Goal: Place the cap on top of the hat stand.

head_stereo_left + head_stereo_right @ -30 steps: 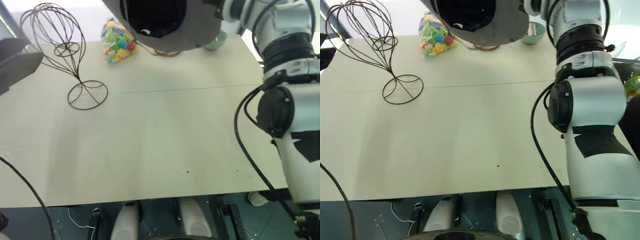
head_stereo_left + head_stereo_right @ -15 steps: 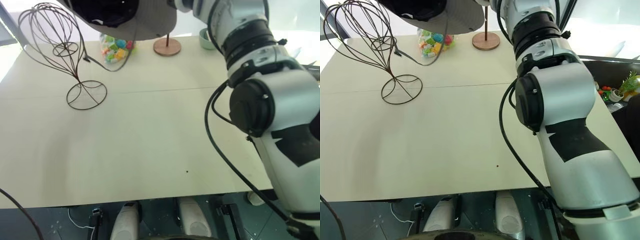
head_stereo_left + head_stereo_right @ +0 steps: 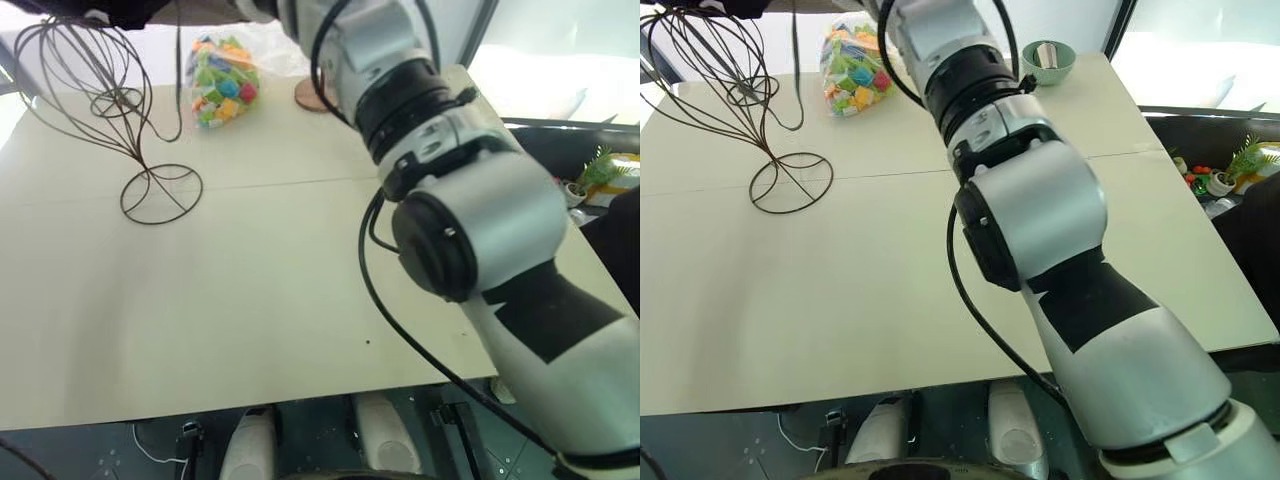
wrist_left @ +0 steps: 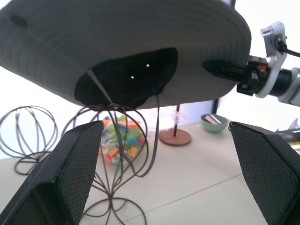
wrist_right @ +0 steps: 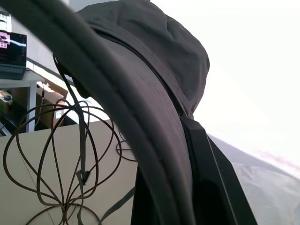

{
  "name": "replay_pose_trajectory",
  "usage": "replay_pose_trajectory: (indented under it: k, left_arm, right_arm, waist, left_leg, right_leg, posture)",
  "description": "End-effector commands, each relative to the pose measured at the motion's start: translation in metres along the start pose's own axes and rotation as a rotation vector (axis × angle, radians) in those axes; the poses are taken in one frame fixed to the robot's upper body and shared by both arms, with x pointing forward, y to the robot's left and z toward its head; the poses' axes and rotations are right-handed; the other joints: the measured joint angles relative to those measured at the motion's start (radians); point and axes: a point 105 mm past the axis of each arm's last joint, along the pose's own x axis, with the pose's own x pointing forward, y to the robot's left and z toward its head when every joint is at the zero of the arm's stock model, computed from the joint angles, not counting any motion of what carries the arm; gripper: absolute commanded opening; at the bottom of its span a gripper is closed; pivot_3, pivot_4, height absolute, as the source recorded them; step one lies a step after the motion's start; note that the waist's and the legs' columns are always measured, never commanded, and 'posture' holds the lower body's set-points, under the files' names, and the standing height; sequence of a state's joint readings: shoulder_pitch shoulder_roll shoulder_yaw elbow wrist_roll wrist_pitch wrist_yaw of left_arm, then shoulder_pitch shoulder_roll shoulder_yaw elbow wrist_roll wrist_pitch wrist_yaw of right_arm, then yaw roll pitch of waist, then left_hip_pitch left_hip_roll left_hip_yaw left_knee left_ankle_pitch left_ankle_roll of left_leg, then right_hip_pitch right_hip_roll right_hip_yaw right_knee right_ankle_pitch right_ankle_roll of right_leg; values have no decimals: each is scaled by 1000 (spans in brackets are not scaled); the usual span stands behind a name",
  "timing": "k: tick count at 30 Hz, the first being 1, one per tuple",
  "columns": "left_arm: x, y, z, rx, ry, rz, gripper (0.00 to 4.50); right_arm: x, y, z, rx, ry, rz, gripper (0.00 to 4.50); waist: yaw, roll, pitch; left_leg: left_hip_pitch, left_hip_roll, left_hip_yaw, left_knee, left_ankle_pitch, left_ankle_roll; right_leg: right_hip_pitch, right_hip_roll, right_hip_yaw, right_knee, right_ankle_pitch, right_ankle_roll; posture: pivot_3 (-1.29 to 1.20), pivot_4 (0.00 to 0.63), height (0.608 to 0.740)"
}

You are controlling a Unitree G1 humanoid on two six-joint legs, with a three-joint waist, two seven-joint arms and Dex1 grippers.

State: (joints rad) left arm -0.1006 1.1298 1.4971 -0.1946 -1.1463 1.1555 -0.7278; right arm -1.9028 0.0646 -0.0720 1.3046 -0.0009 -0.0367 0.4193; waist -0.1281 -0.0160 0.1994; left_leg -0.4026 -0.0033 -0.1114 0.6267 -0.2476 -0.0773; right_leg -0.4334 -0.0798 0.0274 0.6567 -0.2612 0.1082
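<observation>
Grey fabric sun hat [image 4: 126,51] with its wide floppy brim hung in the air just above the dark brown wire head-shaped hat stand [image 3: 100,110] at the far left of the pale table [image 3: 250,290], its chin strap dangling beside the wires. Right tool [image 4: 225,70] was clamped tight on the brim's edge. Left tool [image 4: 164,183] stood wide apart, holding nothing. Bag of colourful blocks [image 3: 220,80] lay right of the stand.
</observation>
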Motion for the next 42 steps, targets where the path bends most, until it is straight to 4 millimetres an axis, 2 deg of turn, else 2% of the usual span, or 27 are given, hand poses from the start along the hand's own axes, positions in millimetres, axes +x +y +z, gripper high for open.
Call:
replay_pose_trajectory:
  k: [1, 8, 14, 17, 23, 30, 34, 40, 41, 42]
  left_arm:
    - [-11, -4, 18, 47, -38, 28, 4500]
    - [-17, -6, 20, 50, -35, 50, 4500]
    - [-26, -3, 31, 46, -59, 78, 4500]
    - [-25, 0, 35, 44, -73, 88, 4500]
    - [-19, 3, 32, 37, -62, 77, 4500]
    - [-16, 6, 31, 35, -61, 70, 4500]
    - [-13, 7, 30, 32, -55, 61, 4500]
    - [-10, 10, 26, 28, -41, 53, 4500]
    - [-9, 10, 24, 27, -31, 51, 4500]
    - [-9, 10, 21, 26, -20, 48, 4500]
  right_arm:
    - [4, 17, 14, -138, -76, 37, 45]
    - [6, 40, -4, -367, -104, 54, 45]
    - [-1, 61, -35, -549, -121, 85, 45]
    - [-4, 80, -53, -655, -124, 121, 45]
    - [-6, 99, -66, -851, -154, 140, 45]
    - [-15, 106, -94, -907, -132, 128, 45]
    - [-19, 110, -110, -869, -100, 113, 45]
    - [-21, 105, -112, -893, -94, 96, 45]
    - [-21, 106, -112, -893, -95, 107, 609]
    - [-22, 106, -113, -890, -96, 118, 825]
  waist:
    - [0, 0, 0]
    - [2, -2, -1]
    - [0, -3, -1]
    - [0, -3, -1]
    - [0, -3, -2]
    - [0, -4, -2]
    - [1, -4, -2]
    - [2, -4, -2]
    - [2, -4, -2]
    - [3, -4, -2]
  left_leg:
    - [0, 0, 0, 0, 0, 0]
    - [0, 0, 0, 1, 0, 0]
    - [1, 0, 0, 1, 0, 0]
    - [1, 0, 0, 1, 0, -1]
    - [2, 0, -1, 1, 1, -1]
    - [3, 0, -1, 1, 1, -1]
    - [4, 0, -1, 1, 1, -2]
    - [5, 0, -1, 1, 1, -2]
    - [5, 0, -1, 1, 1, -2]
    - [6, 0, -1, 1, 1, -2]
  right_leg:
    - [0, 0, 0, 0, 0, 0]
    - [-1, 0, 0, 4, 0, 0]
    - [-1, 0, 0, 6, -1, -1]
    - [-1, 0, 0, 7, -1, -2]
    - [-1, 0, 0, 7, -1, -2]
    - [0, 0, 0, 8, -1, -3]
    - [0, 0, 0, 8, -1, -3]
    - [1, 0, 0, 8, -1, -3]
    - [2, 0, 0, 8, -1, -3]
    - [2, 0, 0, 8, -1, -3]
  posture:
    - [0, 150, 740]
    - [0, 150, 740]
    - [0, 150, 740]
    - [0, 150, 740]
    - [0, 150, 740]
    - [0, 150, 740]
    - [0, 150, 740]
    - [0, 150, 740]
    - [0, 150, 740]
    - [0, 150, 740]
